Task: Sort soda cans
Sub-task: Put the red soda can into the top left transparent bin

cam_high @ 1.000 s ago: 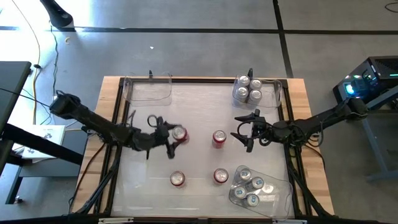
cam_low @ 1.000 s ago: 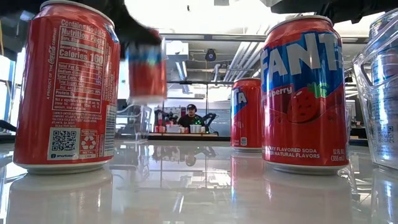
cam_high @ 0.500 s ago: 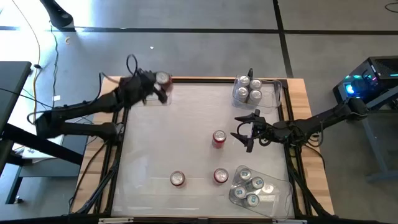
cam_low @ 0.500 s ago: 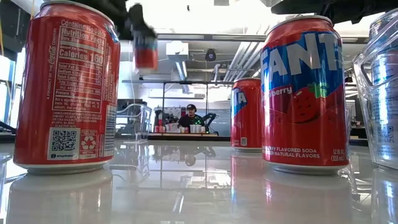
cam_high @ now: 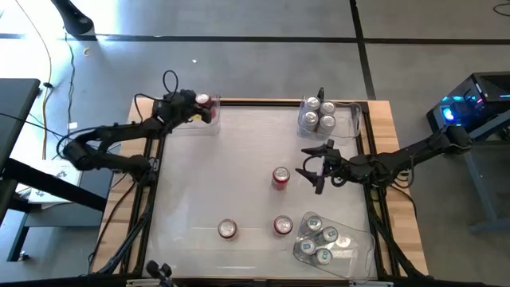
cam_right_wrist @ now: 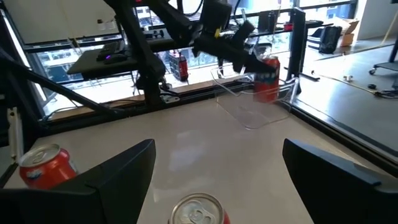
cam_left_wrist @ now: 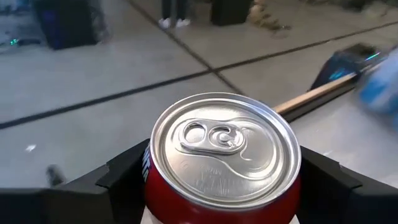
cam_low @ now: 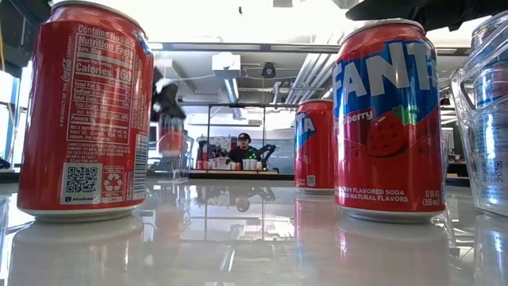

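My left gripper (cam_high: pixel 201 106) is shut on a red soda can (cam_high: pixel 205 101) at the table's far left corner, over a clear bin (cam_high: pixel 182 121). The low view shows that can (cam_low: pixel 170 133) far off. My right gripper (cam_high: pixel 307 171) stands open at the table's right, just right of a red can (cam_high: pixel 280 177) that stands on its base. Two more red cans (cam_high: pixel 228 229) (cam_high: pixel 283 226) stand near the front edge. In the low view, three red cans (cam_low: pixel 83 111) (cam_low: pixel 389 119) (cam_low: pixel 315 147) stand upright. My left gripper pinches the can's body between its two fingers (cam_left_wrist: pixel 124 177), one on each side just below the silver top (cam_left_wrist: pixel 227 146). The fingers come nearly level from the table's left side. The can (cam_right_wrist: pixel 267 78) is upright over the bin; whether its base rests in it does not show.
A clear bin (cam_high: pixel 344 119) at the far right holds several silver cans (cam_high: pixel 317 114). Another clear bin (cam_high: pixel 355 239) at the near right holds several blue cans (cam_high: pixel 321 239). A wooden frame (cam_high: pixel 143 159) borders the white table. A person sits in the room beyond.
My left gripper has swung from the table's middle toward the far left corner, carrying the red can lifted clear and upright, and now holds it over the clear bin. The right arm has kept still.
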